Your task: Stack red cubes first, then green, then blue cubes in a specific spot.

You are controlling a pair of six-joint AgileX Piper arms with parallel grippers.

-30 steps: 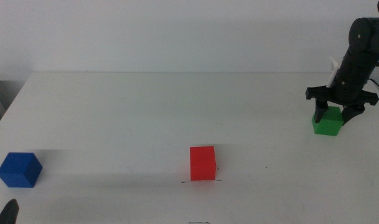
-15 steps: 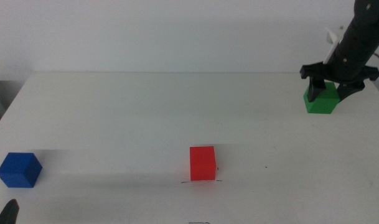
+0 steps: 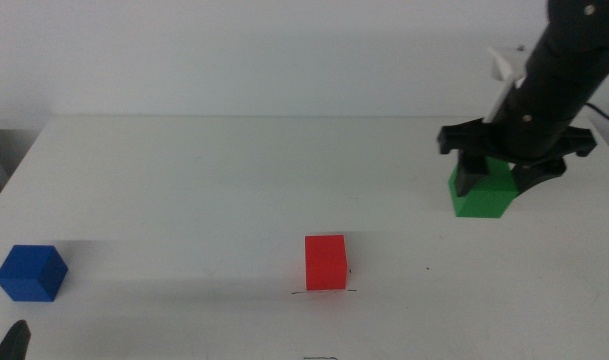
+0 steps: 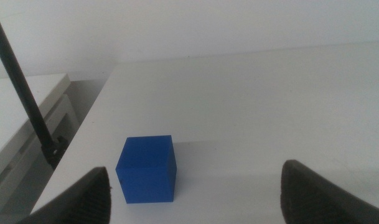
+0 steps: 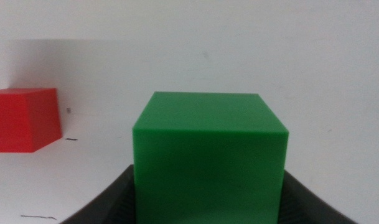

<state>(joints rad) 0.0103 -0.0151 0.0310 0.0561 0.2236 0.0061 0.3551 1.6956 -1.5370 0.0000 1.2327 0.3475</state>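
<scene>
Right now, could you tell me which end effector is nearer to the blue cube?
Left. The left end effector waits at the table's near left corner, open, just short of the blue cube. The right end effector holds the green cube far across the table.

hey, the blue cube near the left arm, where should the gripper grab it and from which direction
Probably from straight above, jaws closing on two opposite vertical faces. The blue cube sits flat and alone on the table, nothing beside it, and the open left gripper waits close by. The right gripper is busy holding the green cube.
</scene>
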